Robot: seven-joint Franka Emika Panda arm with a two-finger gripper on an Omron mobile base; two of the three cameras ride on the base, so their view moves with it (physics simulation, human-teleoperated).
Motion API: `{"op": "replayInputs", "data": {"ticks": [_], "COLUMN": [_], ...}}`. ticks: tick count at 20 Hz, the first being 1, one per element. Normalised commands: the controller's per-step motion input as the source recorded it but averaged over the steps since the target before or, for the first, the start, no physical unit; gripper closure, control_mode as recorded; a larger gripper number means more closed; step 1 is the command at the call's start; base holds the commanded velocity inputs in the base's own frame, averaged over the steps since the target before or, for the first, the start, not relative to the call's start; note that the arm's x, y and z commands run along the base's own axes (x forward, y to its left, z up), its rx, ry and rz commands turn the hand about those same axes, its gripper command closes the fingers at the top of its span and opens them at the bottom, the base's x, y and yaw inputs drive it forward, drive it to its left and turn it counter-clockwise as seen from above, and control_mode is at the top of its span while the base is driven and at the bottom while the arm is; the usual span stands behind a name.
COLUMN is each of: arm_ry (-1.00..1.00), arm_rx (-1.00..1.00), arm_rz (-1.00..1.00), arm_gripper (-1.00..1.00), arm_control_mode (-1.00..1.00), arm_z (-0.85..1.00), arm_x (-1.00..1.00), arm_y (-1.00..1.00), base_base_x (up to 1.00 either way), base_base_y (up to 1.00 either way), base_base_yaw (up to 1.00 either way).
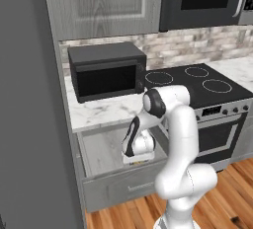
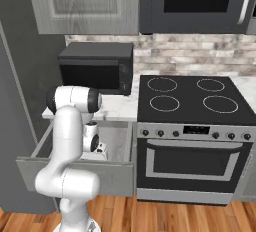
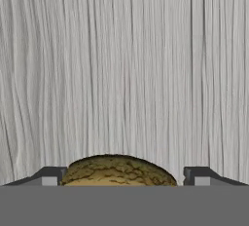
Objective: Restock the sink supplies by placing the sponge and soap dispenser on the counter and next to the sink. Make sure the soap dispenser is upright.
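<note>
Straddling sponge (image 3: pixel 118 171) in drawer (image 1: pixel 99 149): pincer (image 3: pixel 121 177) wide, fingertips beside sponge, contact unclear.

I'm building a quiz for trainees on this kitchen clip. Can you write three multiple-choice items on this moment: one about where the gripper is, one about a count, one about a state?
1. Where is the gripper?
A. Down in the open drawer
B. Over the stovetop
C. At the microwave door

2. How many burner rings does the stovetop show?
A. Two
B. Four
C. Six

3. How do the jaws stand around the sponge?
A. Shut tight with nothing between them
B. Apart, one fingertip on either side of the sponge
C. Clamped on a bottle

Answers:
1 A: both base views show the arm bent down into the pulled-out drawer under the counter.
2 B: four rings show in the right base view.
3 B: the hand view shows fingertips on either side of the sponge.
</note>
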Motion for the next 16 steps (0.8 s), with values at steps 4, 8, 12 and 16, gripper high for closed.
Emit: {"op": "replayInputs", "data": {"ticks": [4, 8, 12, 16], "arm_ry": [0.0, 0.0, 0.0, 0.0], "arm_rx": [-0.01, 0.0, 0.0, 0.0], "arm_rz": [0.0, 0.0, 0.0, 0.0], "arm_gripper": [1.0, 1.0, 1.0, 1.0], "arm_control_mode": [-1.0, -1.0, -1.0, -1.0], "arm_z": [-0.24, -0.05, 0.0, 0.0], "arm_x": [0.0, 0.0, 0.0, 0.0], "arm_y": [0.02, 0.02, 0.04, 0.0], "base_base_x": [0.0, 0.0, 0.0, 0.0], "base_base_y": [0.0, 0.0, 0.0, 0.0], "base_base_yaw": [0.0, 0.0, 0.0, 0.0]}}
